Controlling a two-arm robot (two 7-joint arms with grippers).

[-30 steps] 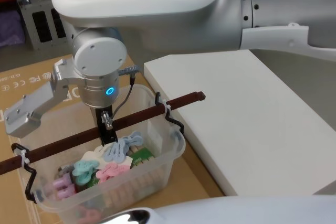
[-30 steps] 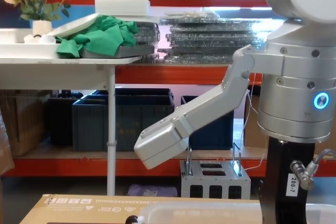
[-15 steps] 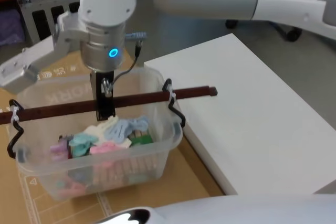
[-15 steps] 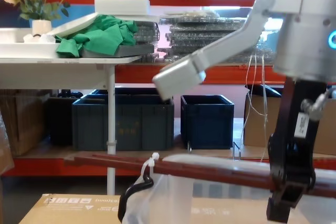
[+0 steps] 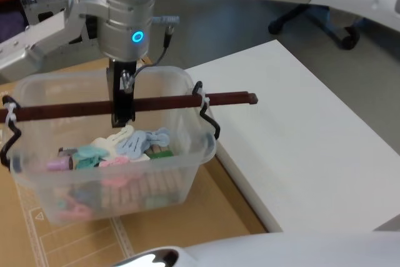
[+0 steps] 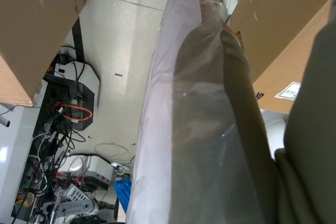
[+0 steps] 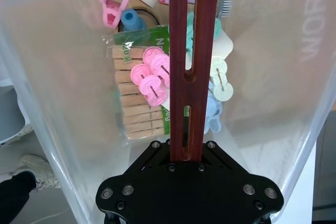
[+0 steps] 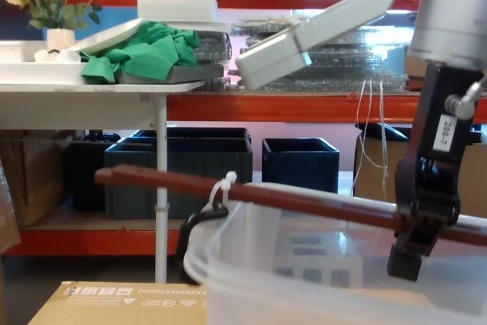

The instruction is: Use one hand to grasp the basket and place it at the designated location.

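Brown cardboard sheet (image 5: pixel 231 217) lay underneath, with a white tabletop (image 5: pixel 312 142) just beside it on the right. Basket (image 5: pixel 187 173), a translucent tub, sat over the cardboard near the tabletop's edge; could not tell whether its base touched the cardboard. Reddish-brown handle bar (image 5: pixel 162 103) ran across above the rim, tied with white cable ties to black wire hooks (image 5: pixel 209 123) at each end. Right gripper (image 5: pixel 122 115) reached straight down from above, fingers pinched onto the bar near its middle. Inside the tub were pink, blue and mint clothes pegs (image 7: pixel 152 77) and a pack of wooden pegs (image 7: pixel 137 111). Behind, in the chest view: orange shelving (image 8: pixel 228 104), dark blue crates (image 8: pixel 179 169), and a white table carrying green cloth (image 8: pixel 148 51).
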